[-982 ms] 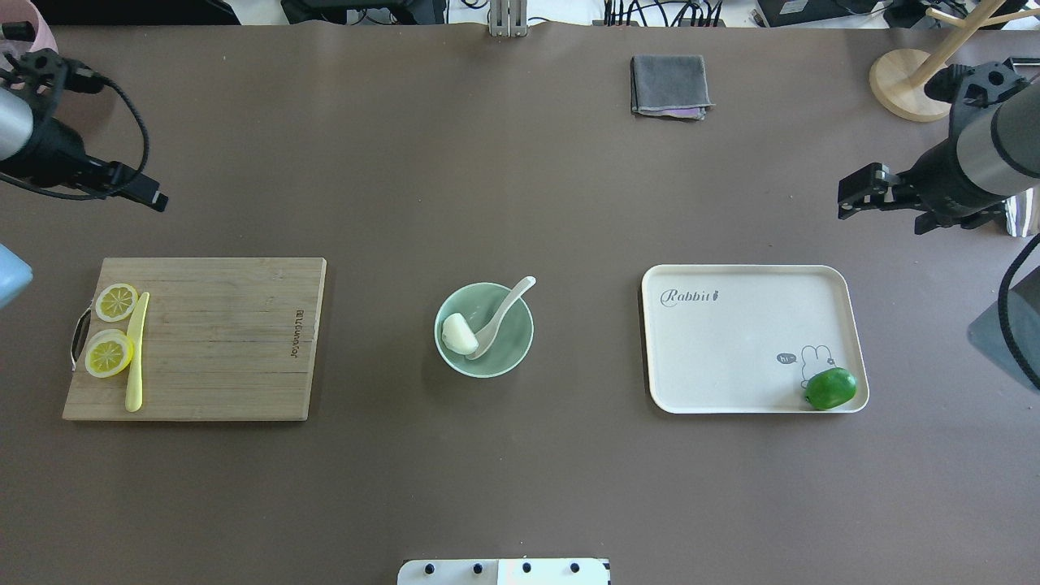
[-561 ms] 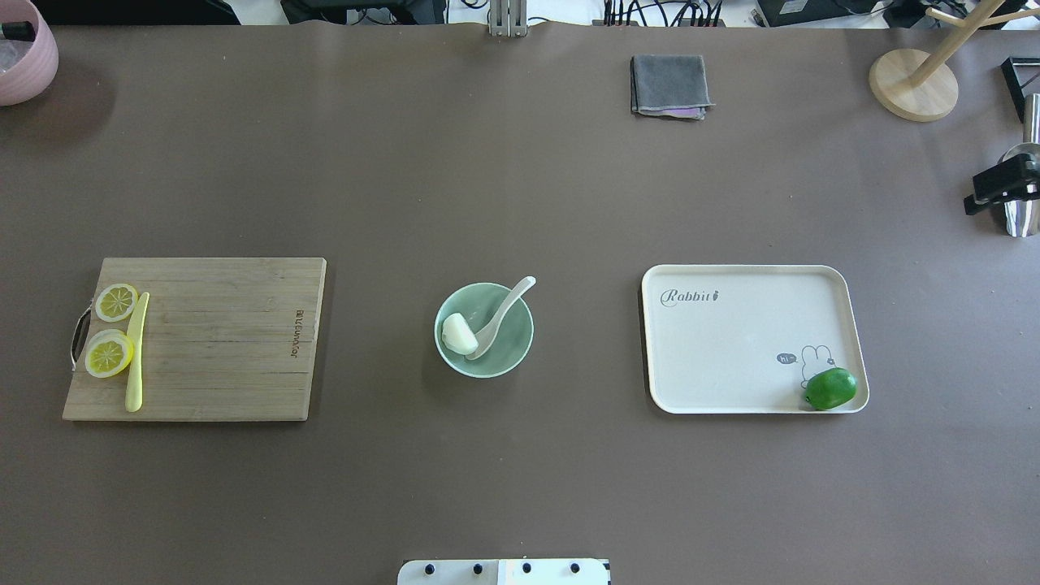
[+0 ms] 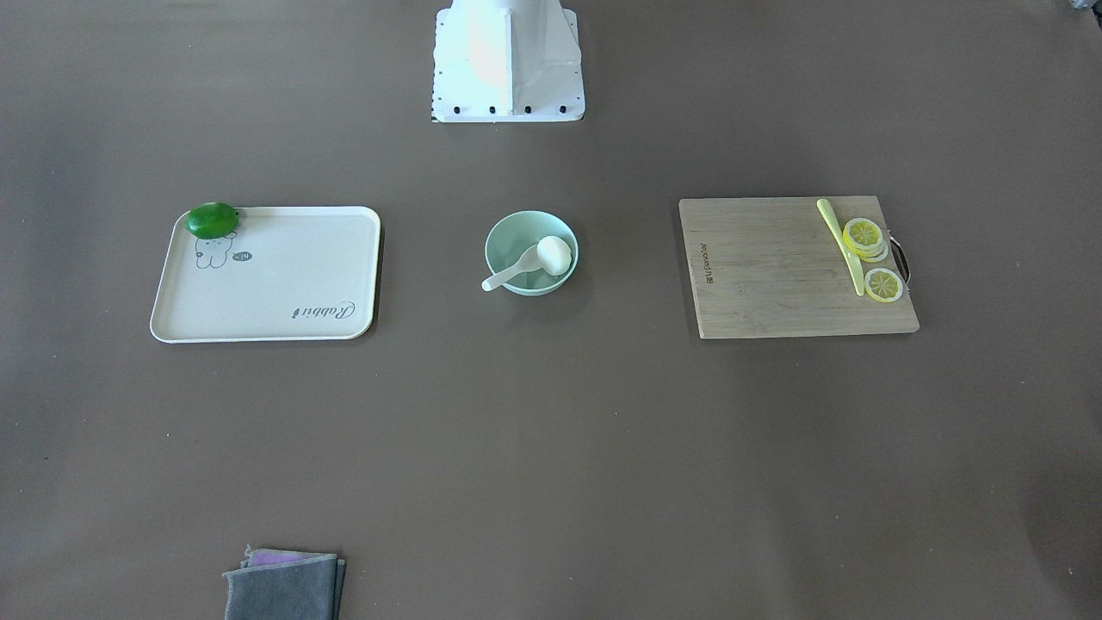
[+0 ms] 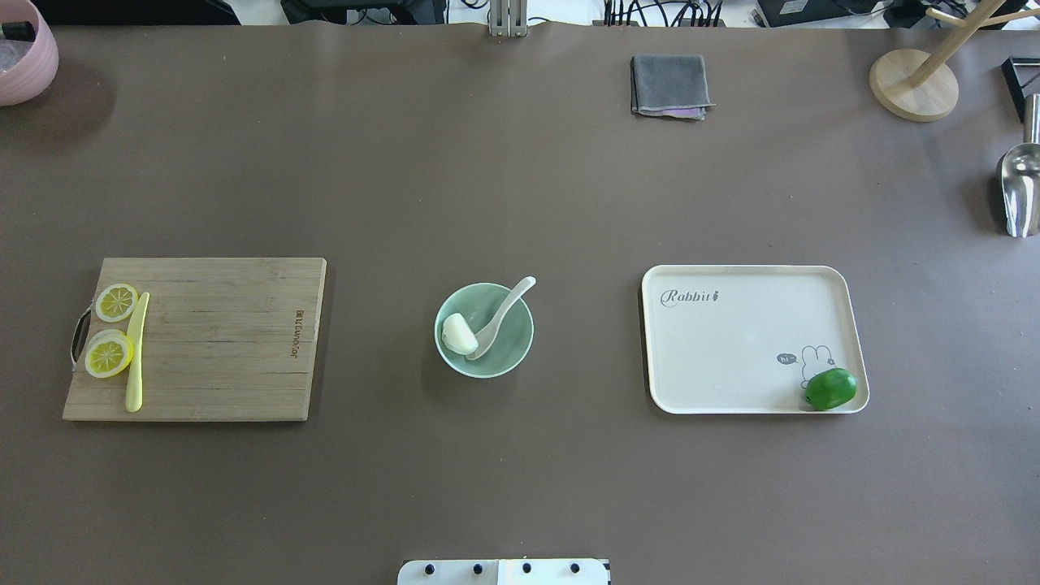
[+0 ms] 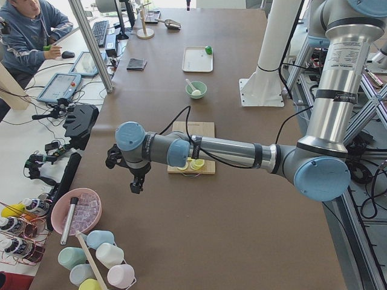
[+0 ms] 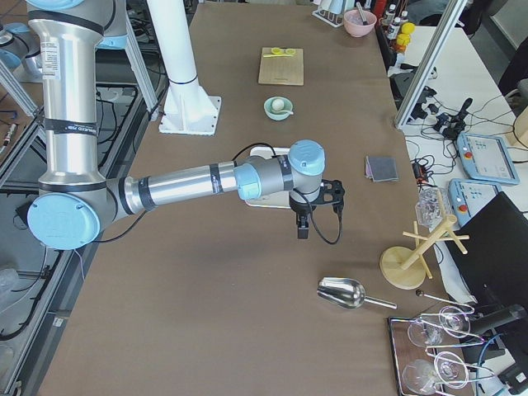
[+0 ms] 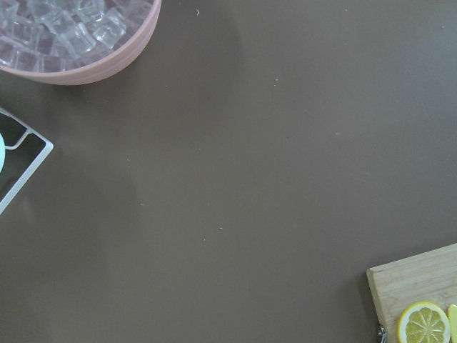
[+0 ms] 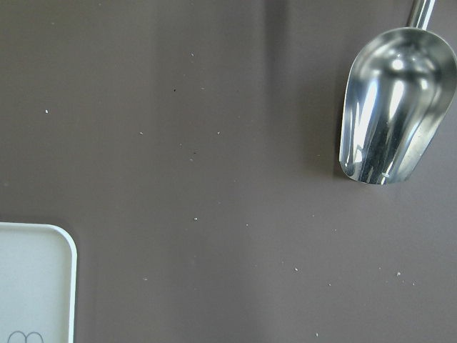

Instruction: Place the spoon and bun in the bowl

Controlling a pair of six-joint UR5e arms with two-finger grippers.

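The pale mint-green bowl (image 4: 517,345) stands at the table's middle. The white bun (image 4: 458,333) lies inside it on its left side. The white spoon (image 4: 502,312) rests with its scoop in the bowl and its handle over the far right rim. The front view shows the same: bowl (image 3: 507,240), bun (image 3: 554,255), spoon (image 3: 509,274). My left gripper (image 5: 138,181) hangs beyond the cutting board's outer end. My right gripper (image 6: 302,227) hangs beyond the tray, near the scoop. Both show only in the side views, and I cannot tell whether they are open or shut.
A wooden cutting board (image 4: 219,341) on the left holds lemon slices (image 4: 110,353) and a yellow knife (image 4: 136,353). A cream tray (image 4: 731,341) on the right holds a green lime (image 4: 830,387). A grey cloth (image 4: 669,85), pink ice bowl (image 4: 28,61), metal scoop (image 4: 1019,191) and wooden stand (image 4: 912,81) sit at the edges.
Both arms have drawn out of the overhead view, the left first, then the right. The bowl, bun and spoon have not moved.
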